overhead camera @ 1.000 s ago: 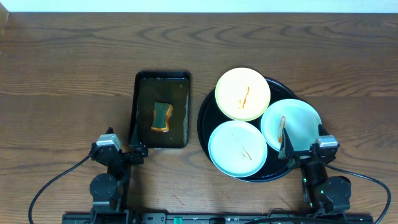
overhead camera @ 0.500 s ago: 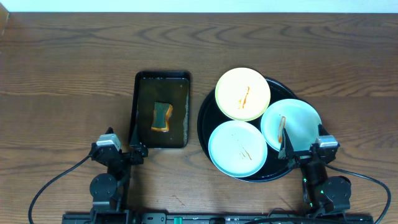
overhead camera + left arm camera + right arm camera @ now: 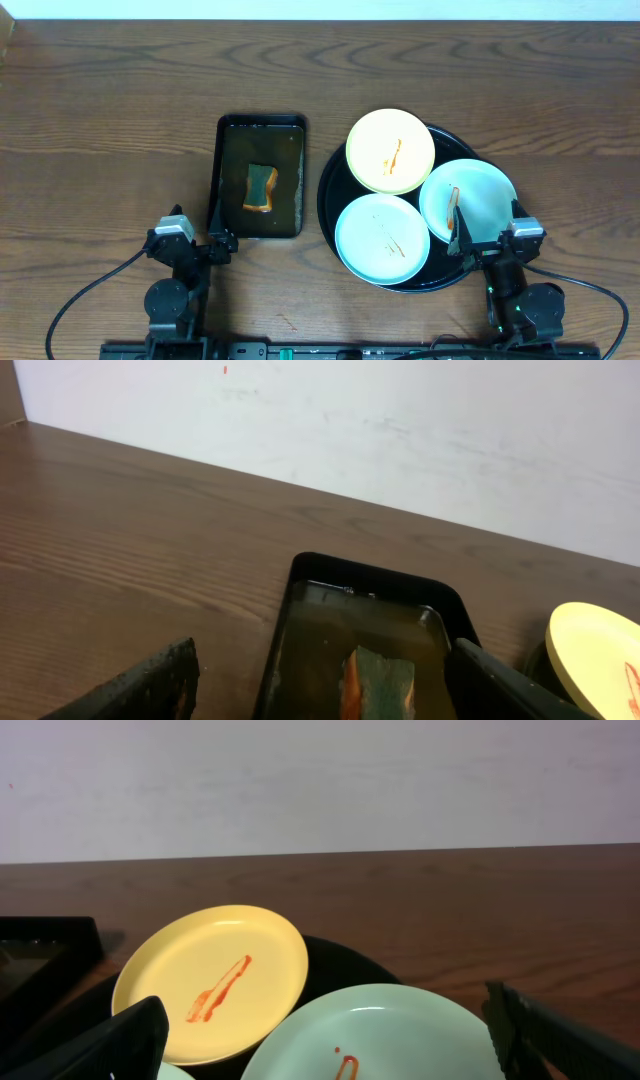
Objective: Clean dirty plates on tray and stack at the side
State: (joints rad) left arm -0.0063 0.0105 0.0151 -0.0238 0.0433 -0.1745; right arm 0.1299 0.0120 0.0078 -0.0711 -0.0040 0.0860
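On the tray (image 3: 328,195), plates (image 3: 383,240) covering most

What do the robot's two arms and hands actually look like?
Both arms are black, built from rounded joints, each trailing a thin black cable that loops out sideways. The left hand and right hand each have two flat black fingers, with small grey blocks at the sides. A small green light glows on the right arm.
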